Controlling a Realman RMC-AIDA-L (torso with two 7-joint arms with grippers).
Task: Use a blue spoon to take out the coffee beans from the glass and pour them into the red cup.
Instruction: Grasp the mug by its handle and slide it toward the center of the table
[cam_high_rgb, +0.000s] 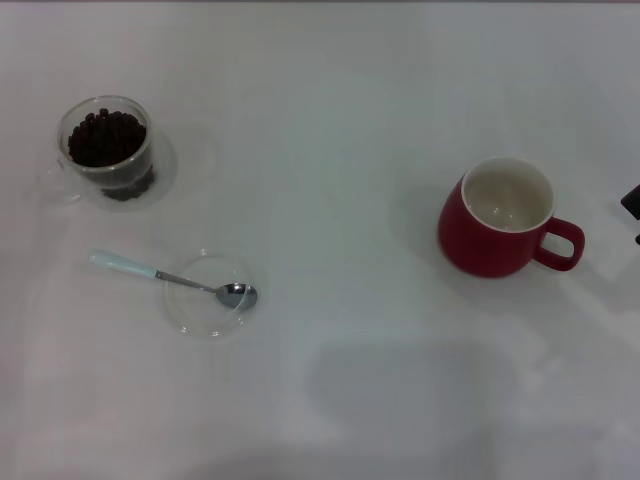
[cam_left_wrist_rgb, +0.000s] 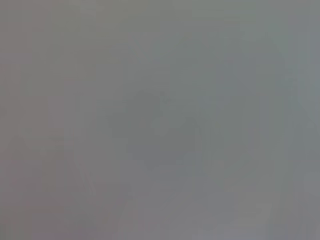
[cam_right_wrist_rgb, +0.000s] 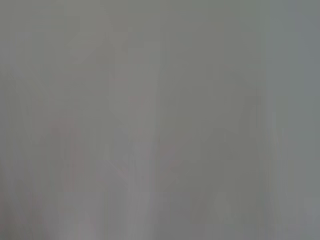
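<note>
Blue spoon (cam_high_rgb: 172, 278) lies on my left side of the tabletop (cam_high_rgb: 340, 120), bowl resting in a flat clear dish (cam_high_rgb: 208, 296), pale handle pointing away leftward; long axis nearly crosswise. Glass (cam_high_rgb: 107, 148) of coffee beans (cam_high_rgb: 105, 137) beyond it. Red cup (cam_high_rgb: 500, 218) well right. My left arm likely nearer; left arm's fingers not visible, state unknown; right gripper open
</note>
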